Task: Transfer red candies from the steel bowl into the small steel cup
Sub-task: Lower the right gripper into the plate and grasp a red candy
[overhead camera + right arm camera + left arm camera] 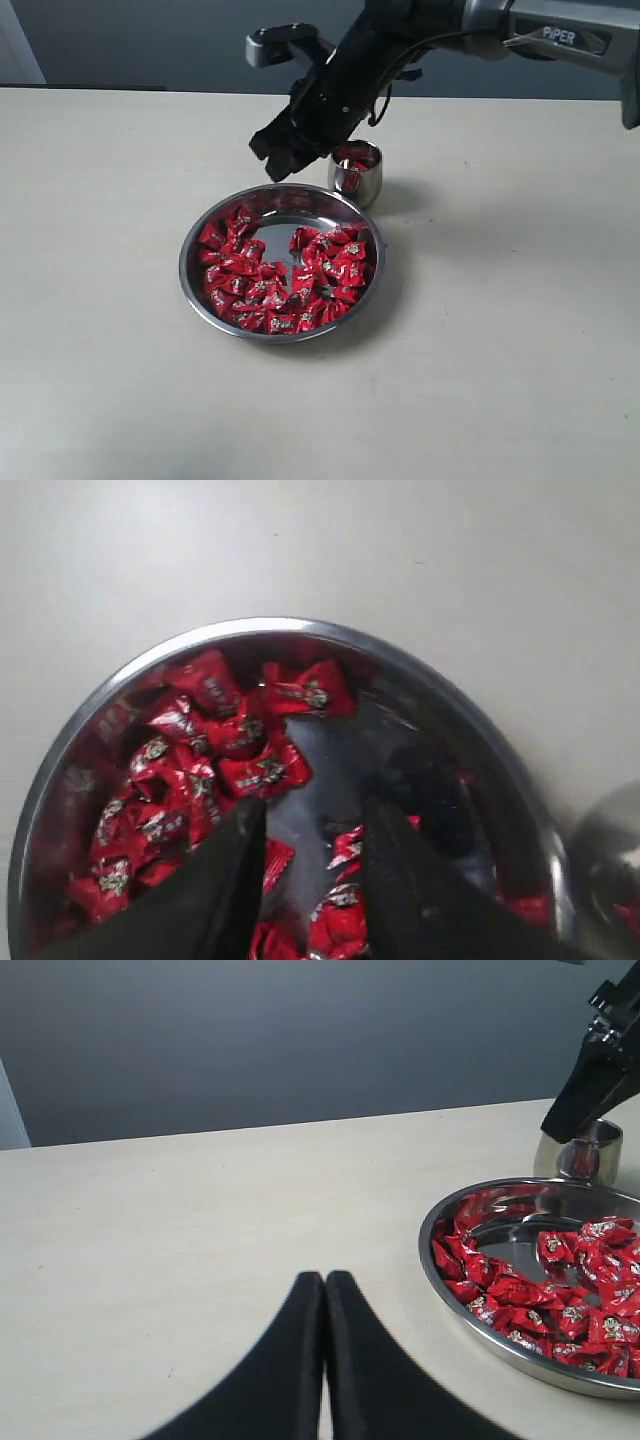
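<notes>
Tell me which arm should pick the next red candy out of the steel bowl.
Right. The right gripper hangs open over the steel bowl and its red candies, beside the small steel cup; the left gripper is shut, away from the bowl.

The bowl [184,265] and cup [360,182] are polished, mirror-bright steel, the candies [250,268] have glossy red wrappers, the table [500,360] is smooth matt cream, and the right gripper [312,820] is matt black.

Right claw [312,825] hangs with jaws apart, empty; left claw [324,1282] pressed together
</notes>
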`<state>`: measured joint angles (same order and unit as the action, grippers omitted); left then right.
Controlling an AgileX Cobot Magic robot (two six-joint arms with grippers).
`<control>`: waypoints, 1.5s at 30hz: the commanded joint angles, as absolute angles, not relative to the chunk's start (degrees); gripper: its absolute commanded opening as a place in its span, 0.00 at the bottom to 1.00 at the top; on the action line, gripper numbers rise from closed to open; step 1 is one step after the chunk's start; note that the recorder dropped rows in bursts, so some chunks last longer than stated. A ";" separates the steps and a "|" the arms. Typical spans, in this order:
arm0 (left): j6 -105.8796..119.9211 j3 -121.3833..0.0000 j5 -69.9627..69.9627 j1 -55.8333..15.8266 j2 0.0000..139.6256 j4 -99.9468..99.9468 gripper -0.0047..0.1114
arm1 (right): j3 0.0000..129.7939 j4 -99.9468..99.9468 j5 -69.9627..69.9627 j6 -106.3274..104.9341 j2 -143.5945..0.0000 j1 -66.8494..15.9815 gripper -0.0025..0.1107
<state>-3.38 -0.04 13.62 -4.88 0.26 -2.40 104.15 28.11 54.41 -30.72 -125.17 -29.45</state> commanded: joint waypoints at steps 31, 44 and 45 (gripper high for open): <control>-3.50 0.00 13.29 -5.29 0.00 -2.46 0.04 | 104.36 29.14 54.57 -37.74 -134.40 -37.42 0.48; -3.50 0.00 13.29 -5.29 0.00 -2.46 0.04 | 104.36 28.80 52.73 -37.74 -134.52 -37.42 0.31; -3.50 0.00 13.29 -5.29 0.00 -2.46 0.04 | 104.36 28.80 52.73 -37.74 -134.52 -37.42 0.29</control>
<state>-3.38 -0.04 13.62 -4.88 0.26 -2.40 104.15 29.01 53.00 -37.48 -134.68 -37.40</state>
